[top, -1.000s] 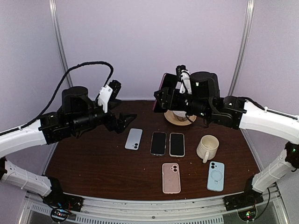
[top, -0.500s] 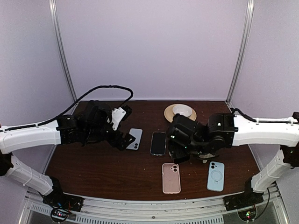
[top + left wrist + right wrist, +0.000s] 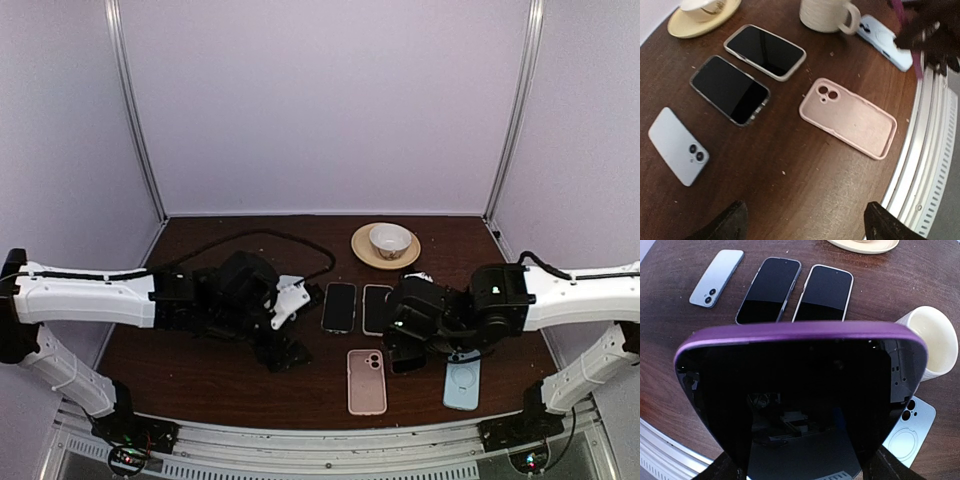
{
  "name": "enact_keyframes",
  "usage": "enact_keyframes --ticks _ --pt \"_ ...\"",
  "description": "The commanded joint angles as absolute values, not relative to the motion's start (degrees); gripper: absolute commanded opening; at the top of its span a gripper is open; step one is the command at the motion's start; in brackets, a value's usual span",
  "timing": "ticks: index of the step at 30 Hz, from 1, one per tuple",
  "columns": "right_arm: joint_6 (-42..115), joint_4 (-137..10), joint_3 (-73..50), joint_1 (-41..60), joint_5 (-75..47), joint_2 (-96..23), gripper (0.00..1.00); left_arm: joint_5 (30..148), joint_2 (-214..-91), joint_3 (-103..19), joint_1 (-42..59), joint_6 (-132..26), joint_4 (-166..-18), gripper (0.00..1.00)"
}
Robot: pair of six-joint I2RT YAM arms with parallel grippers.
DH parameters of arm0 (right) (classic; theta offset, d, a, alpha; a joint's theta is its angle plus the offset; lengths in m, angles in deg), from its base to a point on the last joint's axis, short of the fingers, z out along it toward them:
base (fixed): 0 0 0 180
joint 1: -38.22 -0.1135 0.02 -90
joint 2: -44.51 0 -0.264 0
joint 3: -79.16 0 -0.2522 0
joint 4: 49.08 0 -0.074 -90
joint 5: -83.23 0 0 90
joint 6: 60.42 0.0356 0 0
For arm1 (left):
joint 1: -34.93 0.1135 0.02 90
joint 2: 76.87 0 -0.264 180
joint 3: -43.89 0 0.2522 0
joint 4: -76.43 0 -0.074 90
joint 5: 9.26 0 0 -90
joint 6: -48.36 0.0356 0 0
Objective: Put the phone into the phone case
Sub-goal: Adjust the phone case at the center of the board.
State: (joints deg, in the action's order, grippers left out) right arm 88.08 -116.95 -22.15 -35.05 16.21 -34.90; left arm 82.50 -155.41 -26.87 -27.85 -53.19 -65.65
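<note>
My right gripper (image 3: 805, 467) is shut on a phone (image 3: 800, 390) with a purple edge and a black screen, held by its long sides. In the top view the right gripper (image 3: 405, 355) hangs low between the pink phone case (image 3: 366, 381) and the light blue case (image 3: 461, 380). The pink case (image 3: 847, 117) lies hollow side up and empty. My left gripper (image 3: 807, 225) is open over bare table, just near-left of the pink case; from above the left gripper (image 3: 283, 352) sits left of it.
Two black-screened phones (image 3: 339, 306) (image 3: 377, 308) lie side by side mid-table. A pale blue phone (image 3: 677, 146) lies face down to their left. A cream mug (image 3: 932, 342) stands by the blue case, and a bowl on a saucer (image 3: 386, 242) at the back. The table's metal front rail (image 3: 930, 165) is close.
Both arms dropped from high at the back down toward the near part of the table. The right brought the purple phone down beside the pink case; the left jaws narrowed slightly.
</note>
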Motion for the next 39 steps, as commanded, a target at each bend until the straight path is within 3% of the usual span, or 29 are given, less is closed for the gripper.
enact_keyframes --ticks 1,6,15,23,32,39 --pt "89.2 -114.4 -25.6 -35.2 19.4 -27.3 0.0 79.1 -162.5 -28.5 -32.8 -50.2 -62.8 0.8" --pt "88.3 -113.2 -29.3 -34.8 19.5 -22.7 0.0 80.7 -169.7 -29.3 -35.7 -46.9 -64.7 0.65" --pt "84.3 -114.3 -28.5 -34.0 19.3 -22.6 0.0 75.0 -185.6 -34.9 -42.2 -35.8 -72.2 0.47" --pt "83.0 -117.0 -28.8 -32.3 19.1 -19.8 0.0 77.9 -191.4 -40.3 -42.3 -33.8 -74.6 0.4" --pt "78.7 -118.4 -25.9 -29.6 16.9 -22.9 0.0 80.7 -183.6 -37.4 -41.4 -37.2 -76.7 0.4" --pt "76.0 -108.7 -23.5 -32.9 15.3 -30.3 0.0 83.9 -166.0 -34.4 -32.7 -51.0 -67.0 0.67"
